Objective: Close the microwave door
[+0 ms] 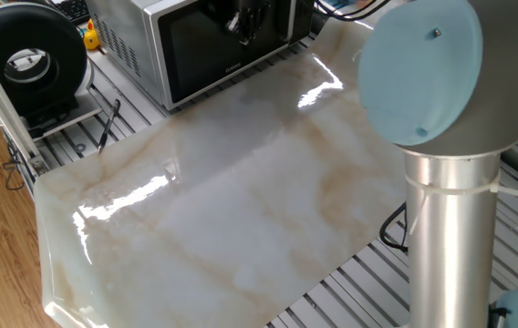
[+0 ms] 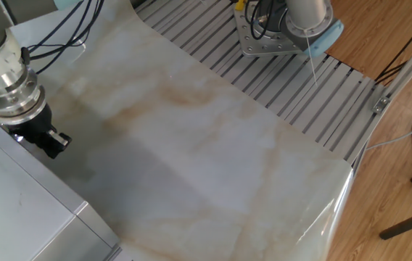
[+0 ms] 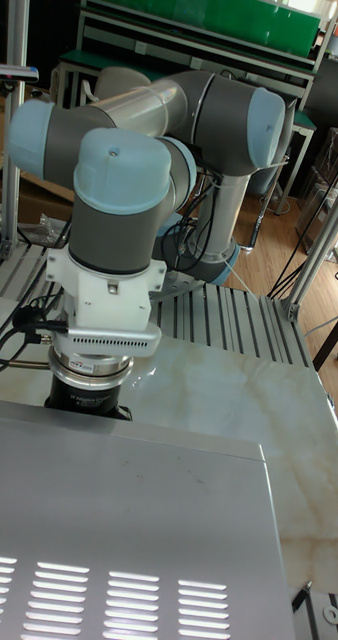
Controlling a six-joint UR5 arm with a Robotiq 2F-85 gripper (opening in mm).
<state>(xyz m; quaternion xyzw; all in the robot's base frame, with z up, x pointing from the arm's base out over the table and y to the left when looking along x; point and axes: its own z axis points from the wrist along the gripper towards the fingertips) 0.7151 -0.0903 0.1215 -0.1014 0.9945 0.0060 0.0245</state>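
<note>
One fixed view: your microwave [image 1: 195,41] sat at 12 o'clock on the tabletop [image 1: 232,200], silver-white, with its vented grey side turned toward 10 o'clock. The microwave door [image 1: 218,46] lay flush with the frame, dark glass facing the marble sheet, small white lettering near its lower edge. Your gripper [image 1: 245,23] hung right in front of the upper glass, dark against dark; you could not tell whether the fingers were apart or together, nor whether they touched the glass. A round black fan-like device [image 1: 26,59] stood at 10 o'clock, a small yellow object [image 1: 90,36] between it and the microwave. The arm's grey column with its pale blue cap [image 1: 419,68] filled the 3 o'clock side.

The other fixed view: the gripper [image 2: 46,139] showed at 9 o'clock, black, below the silver wrist ring, just off the microwave's front edge. The fingertips were too small to read. The arm's base plate [image 2: 268,32] sat at 12 o'clock on the slatted frame.

Tall fixed view: the microwave's vented top [image 3: 129,540] filled the 6 o'clock half. The wrist stood upright behind its far edge; the gripper's black body showed just above that edge.
</note>
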